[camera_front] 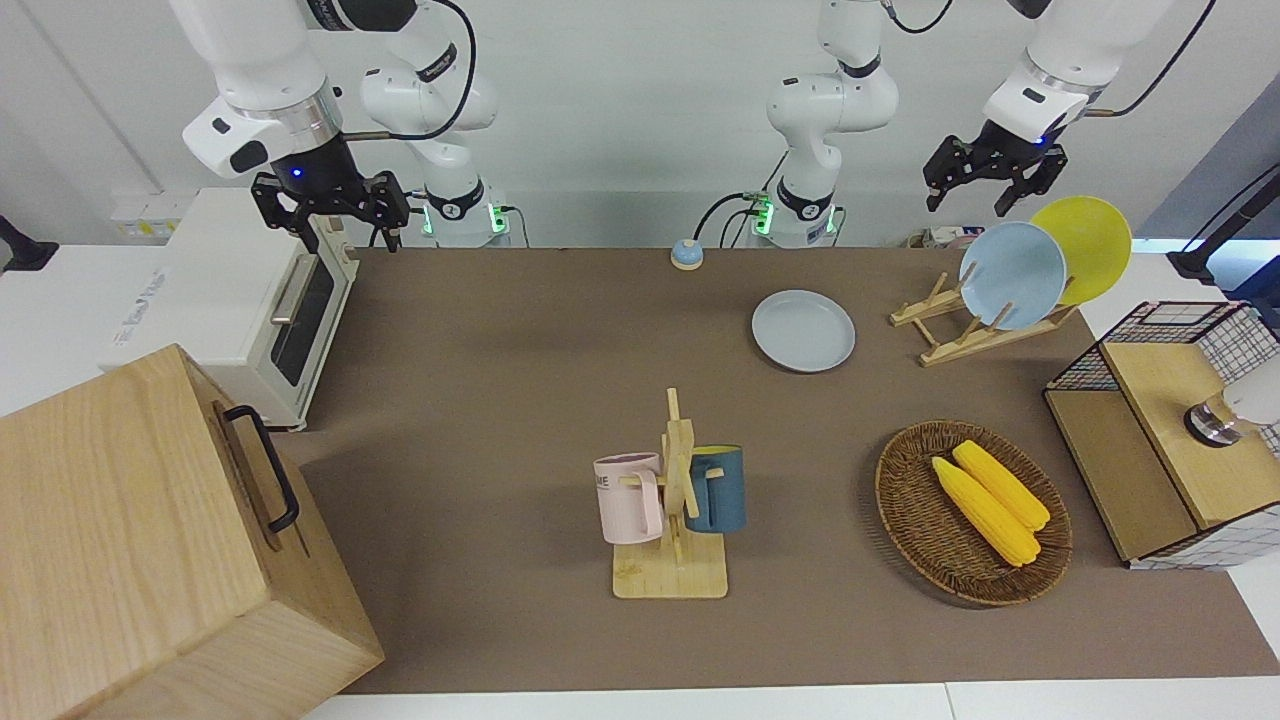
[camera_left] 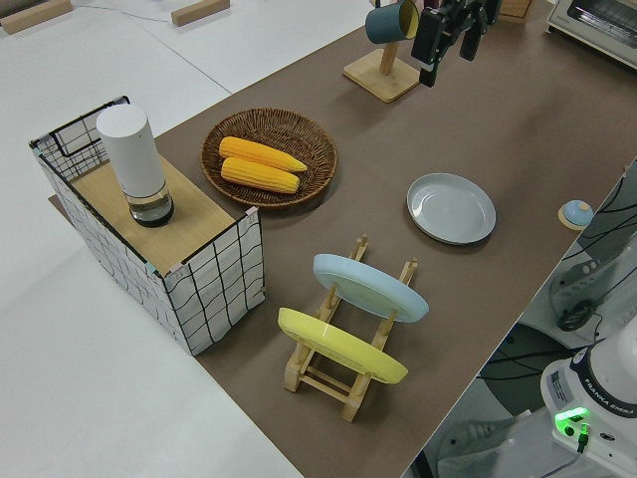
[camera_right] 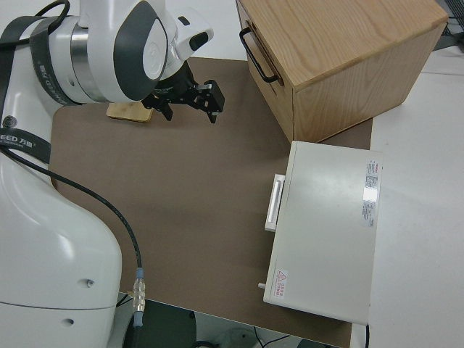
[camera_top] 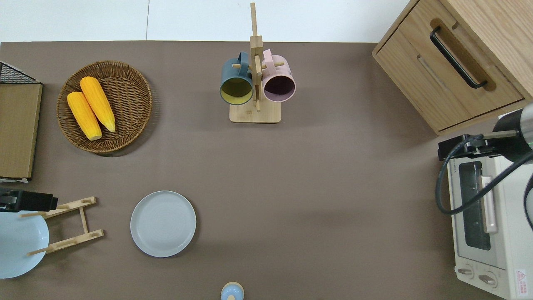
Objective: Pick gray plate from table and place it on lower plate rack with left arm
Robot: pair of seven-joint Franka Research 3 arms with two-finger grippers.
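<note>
Your left hand (camera_front: 993, 182) hangs in the air over the plate rack end of the bench (camera_front: 520, 360), its two black fingers (camera_front: 934, 186) spread apart with nothing between them and touching nothing. In the overhead view only a black part of it shows at the edge, over the rack's rail nearest the blue plate.

The gray plate (camera_top: 163, 223) you are after lies flat on the bench, right side up, just beside the lower plate rack (camera_top: 68, 225) on the side toward the right arm's end, apart from it and not touching. The rack's slots nearest the gray plate are bare pegs. The light blue plate (camera_front: 1013, 275) leans in a slot farther along the rack, and the yellow plate (camera_front: 1086, 246) leans in the next slot, partly hidden by the blue one.

Farther from the robots than the gray plate you see a wicker basket (camera_top: 125, 83) with two corn cobs (camera_top: 91, 107) in it, and a wooden mug stand (camera_top: 255, 83) holding a dark blue mug (camera_top: 236, 81) and a pink mug (camera_top: 279, 82). A small blue bell (camera_top: 232, 291) sits nearer to the robots than the gray plate.

Your right hand (camera_front: 335, 205) is parked, fingers apart and holding nothing.
</note>
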